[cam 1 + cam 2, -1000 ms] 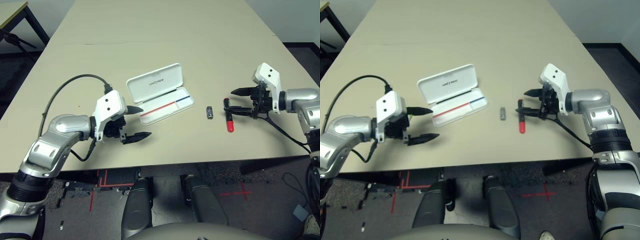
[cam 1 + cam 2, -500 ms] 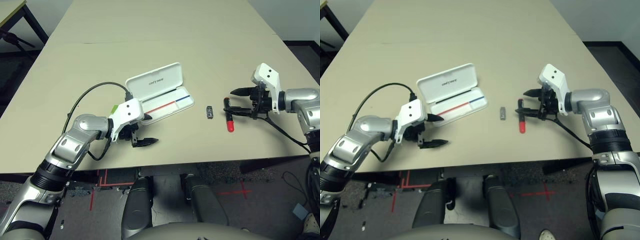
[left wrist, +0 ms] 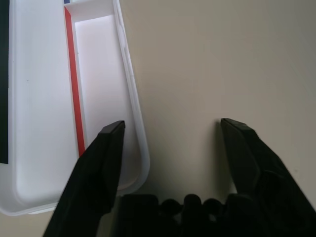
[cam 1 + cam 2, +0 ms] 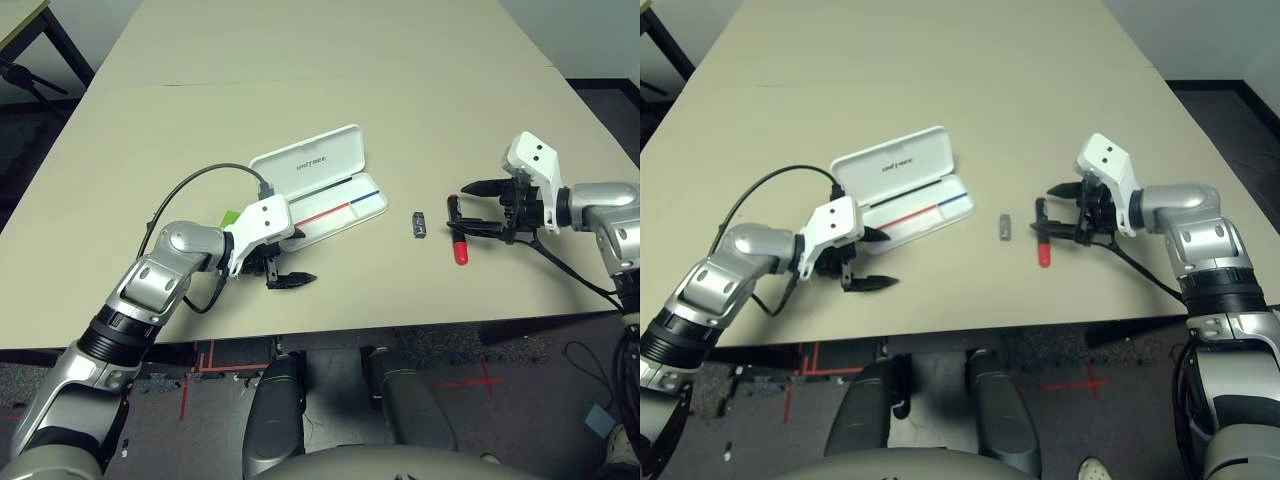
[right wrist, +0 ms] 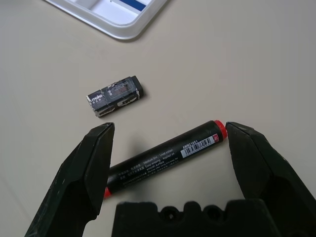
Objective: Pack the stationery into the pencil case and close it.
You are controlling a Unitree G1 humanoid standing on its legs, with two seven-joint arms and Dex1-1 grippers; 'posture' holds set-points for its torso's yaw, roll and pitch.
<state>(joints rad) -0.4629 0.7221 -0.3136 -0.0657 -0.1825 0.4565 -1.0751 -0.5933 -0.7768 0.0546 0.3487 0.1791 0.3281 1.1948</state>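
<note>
The right gripper (image 5: 168, 148) is waiting with wide, empty jaws above the marker (image 5: 163, 158). The left gripper (image 3: 170, 143), open and empty, is straddling the pencil case (image 4: 330, 195) edge.

A lab or office room: long beige table (image 4: 330, 60), dark carpet (image 4: 600, 100) with red tape marks (image 4: 195, 385).

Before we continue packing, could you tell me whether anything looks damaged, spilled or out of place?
Nothing stands out: the flat white plastic pencil case lies open and intact, the red-and-black marker pen and small dark grey oblong piece rest on the table beside it.
</note>
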